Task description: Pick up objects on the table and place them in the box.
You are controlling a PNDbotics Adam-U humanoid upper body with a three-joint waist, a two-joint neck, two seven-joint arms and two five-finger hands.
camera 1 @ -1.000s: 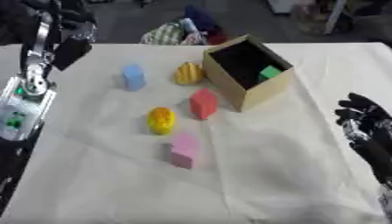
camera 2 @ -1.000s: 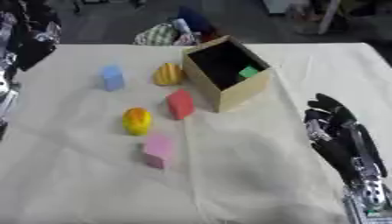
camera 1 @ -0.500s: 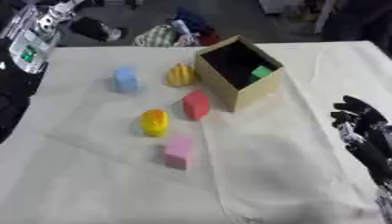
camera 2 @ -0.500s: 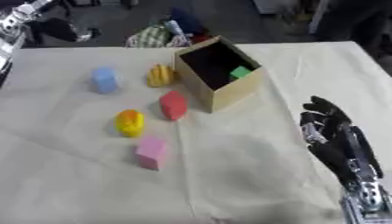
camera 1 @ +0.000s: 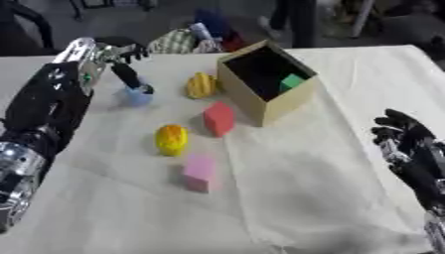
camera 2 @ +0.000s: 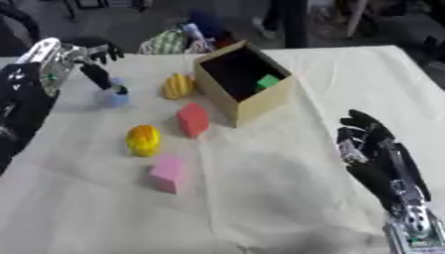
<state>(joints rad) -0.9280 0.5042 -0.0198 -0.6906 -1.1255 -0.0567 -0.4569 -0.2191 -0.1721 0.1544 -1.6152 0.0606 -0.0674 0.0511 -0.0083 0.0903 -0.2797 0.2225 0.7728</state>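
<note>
Reaching over the far left of the table (camera 1: 295, 188), the left hand (camera 1: 111, 54) has one finger down on the blue block (camera 1: 135, 96), its other fingers spread. Right hand (camera 2: 369, 141) rests open, near right. The box (camera 1: 265, 82) holds a green block (camera 1: 292, 81).

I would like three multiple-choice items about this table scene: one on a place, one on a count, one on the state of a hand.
1. Where does the green block lie?
A. inside the cardboard box
B. beside the pink block
C. on the floor

2. How many objects lie on the cloth outside the box?
A. two
B. five
C. eight

3. How is the right hand?
A. shut on the red block
B. open, holding nothing
C. inside the box

Answers: 1 A, green shows against the box's dark interior. 2 B, the blue block, striped yellow object, red block, yellow-orange object and pink block. 3 B, its fingers are spread near the lower right, away from all objects.
</note>
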